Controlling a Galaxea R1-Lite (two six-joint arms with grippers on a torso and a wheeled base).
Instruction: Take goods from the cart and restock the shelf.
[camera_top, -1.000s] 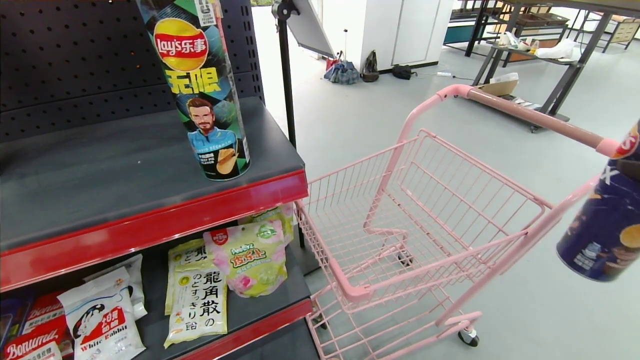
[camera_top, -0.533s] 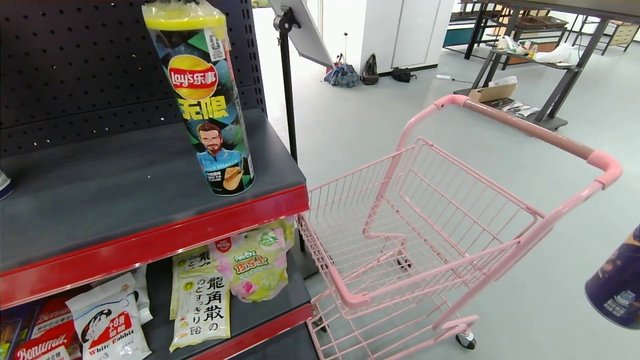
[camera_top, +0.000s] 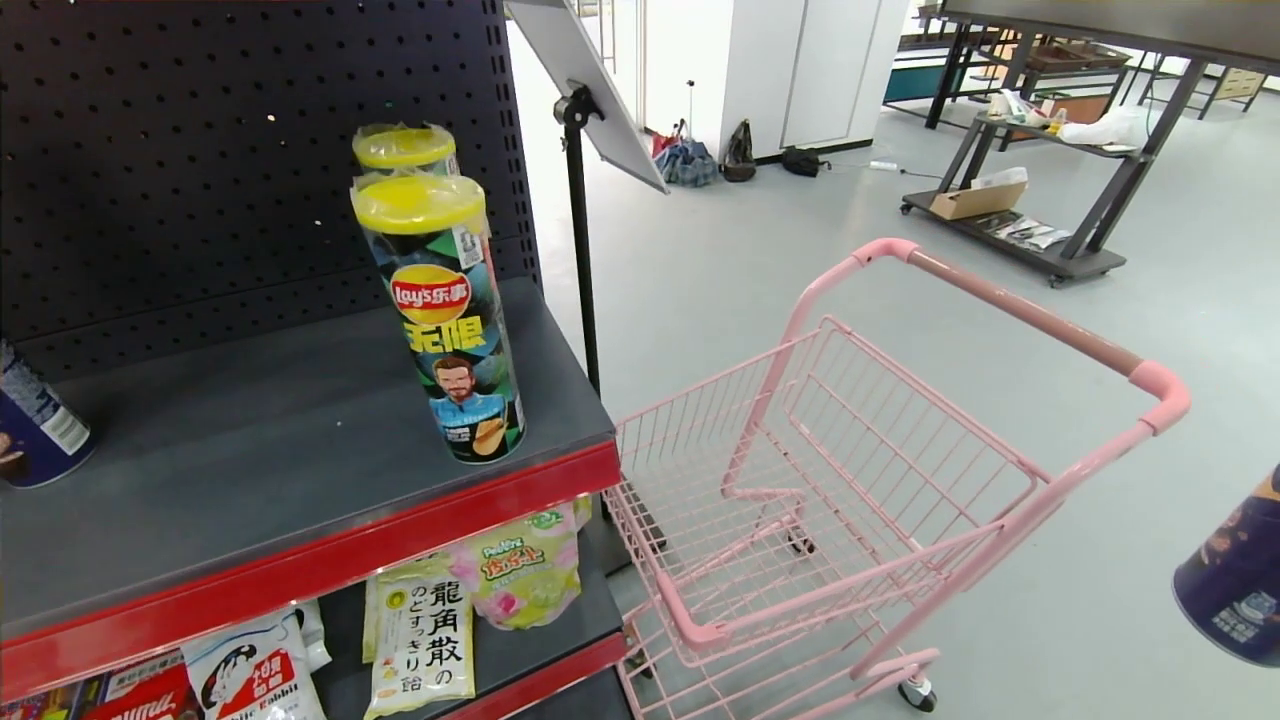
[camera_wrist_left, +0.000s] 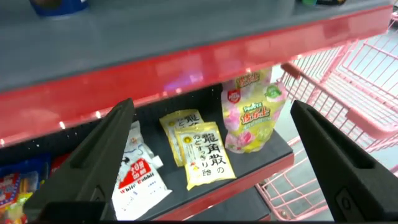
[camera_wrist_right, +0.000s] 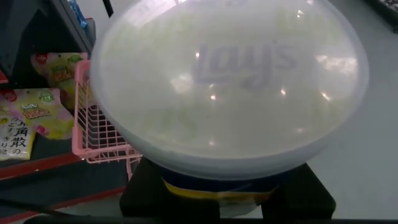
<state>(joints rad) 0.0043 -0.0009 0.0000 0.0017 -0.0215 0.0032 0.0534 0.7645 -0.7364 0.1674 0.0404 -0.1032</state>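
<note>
can (camera_top: 1240, 585): top cut off, base down, axis steeply tilted | right gripper (camera_wrist_right: 227, 190): clamped round can | left gripper (camera_wrist_left: 211, 155): jaws spread wide

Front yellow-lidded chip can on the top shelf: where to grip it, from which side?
Probably grip the front can around its middle, coming from the open front: it stands upright by the red shelf edge, with a second can right behind it.

1. A pale grey floor (camera_top: 720, 260) spreads across the room, softly lit.
2. A white cabinet (camera_top: 800, 70) stands at the far side.
3. Bags (camera_top: 740, 150) lie on the floor at the cabinet's foot.
4. Left of the cabinet, a black pole (camera_top: 583, 270) carries a tilted grey board (camera_top: 590, 70).
5. Right of the cabinet, a black-framed rack (camera_top: 1100, 210) holds a cardboard box (camera_top: 975, 197).
</note>
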